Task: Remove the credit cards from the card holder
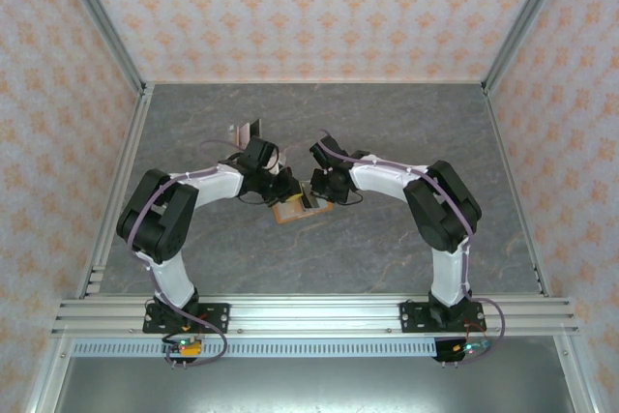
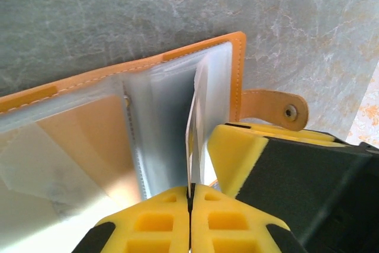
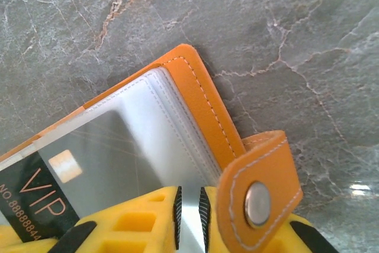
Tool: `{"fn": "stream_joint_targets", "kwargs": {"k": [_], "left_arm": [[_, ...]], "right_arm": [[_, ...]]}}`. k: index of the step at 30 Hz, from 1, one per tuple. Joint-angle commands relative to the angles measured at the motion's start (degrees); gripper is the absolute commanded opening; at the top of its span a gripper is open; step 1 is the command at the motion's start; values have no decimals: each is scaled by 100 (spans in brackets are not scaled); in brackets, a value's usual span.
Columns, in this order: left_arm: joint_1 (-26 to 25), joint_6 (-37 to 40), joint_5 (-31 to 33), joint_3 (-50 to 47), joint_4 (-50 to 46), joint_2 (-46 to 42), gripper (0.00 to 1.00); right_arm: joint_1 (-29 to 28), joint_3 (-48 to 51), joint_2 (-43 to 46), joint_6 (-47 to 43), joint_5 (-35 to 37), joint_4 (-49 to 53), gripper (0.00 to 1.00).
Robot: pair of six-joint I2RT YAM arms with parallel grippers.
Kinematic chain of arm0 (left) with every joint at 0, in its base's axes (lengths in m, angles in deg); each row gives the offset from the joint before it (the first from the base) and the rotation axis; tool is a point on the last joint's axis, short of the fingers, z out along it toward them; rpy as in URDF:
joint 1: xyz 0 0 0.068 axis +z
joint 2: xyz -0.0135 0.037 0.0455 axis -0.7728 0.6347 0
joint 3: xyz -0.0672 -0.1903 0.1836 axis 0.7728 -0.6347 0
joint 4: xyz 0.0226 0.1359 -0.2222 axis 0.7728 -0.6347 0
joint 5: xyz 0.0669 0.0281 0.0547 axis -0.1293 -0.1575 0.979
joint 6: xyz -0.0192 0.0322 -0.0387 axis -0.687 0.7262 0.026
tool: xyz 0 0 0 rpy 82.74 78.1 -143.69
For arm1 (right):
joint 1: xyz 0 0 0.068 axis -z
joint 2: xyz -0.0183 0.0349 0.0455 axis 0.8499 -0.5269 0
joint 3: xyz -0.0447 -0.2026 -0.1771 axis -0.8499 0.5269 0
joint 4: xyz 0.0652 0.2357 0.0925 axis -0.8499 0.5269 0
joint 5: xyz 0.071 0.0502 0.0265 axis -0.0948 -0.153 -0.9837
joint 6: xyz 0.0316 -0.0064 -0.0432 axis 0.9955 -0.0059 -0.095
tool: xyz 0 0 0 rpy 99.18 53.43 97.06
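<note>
**Both end effectors at the open card holder, mid-table**

The card holder point(image 1: 293, 211) lay open on the grey marbled table point(image 1: 406, 123), between the two arms.

Left end effector point(image 2: 190, 191): the yellow fingers point(image 2: 155, 220) were pressed together on a pale sheet point(image 2: 195, 125) standing edge-on out of the holder's point(image 2: 238, 69) clear sleeves (sleeve page or card, could not tell). The snap strap point(image 2: 275, 108) stuck up off the table beyond the orange rim.

Right end effector point(image 3: 189, 205): the fingers point(image 3: 142, 223) stood narrowly apart at the sleeve edge; I could not tell whether they gripped anything. A black card point(image 3: 35, 197) marked "VIP" sat inside a clear sleeve of the holder point(image 3: 201, 99). The strap's stud point(image 3: 257, 204) faced the camera, just beside the fingers.

In the top view, loose cards point(image 1: 246, 130) lay beyond the left arm, well apart from the holder.
</note>
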Motion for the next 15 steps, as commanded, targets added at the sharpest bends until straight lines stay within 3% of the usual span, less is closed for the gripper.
{"fn": "stream_joint_targets", "kwargs": {"k": [1,7,15], "left_arm": [[41,141,70,-95,-131,-132,4],[68,297,231,-115,-455,-406,0],[111,987,964,165,-1910,-1242,0]], "right_arm": [[8,62,-323,74,233,561,20],[7,118,-180,11,110,388,20],[74,402,803,-254,25,-285,27]]}}
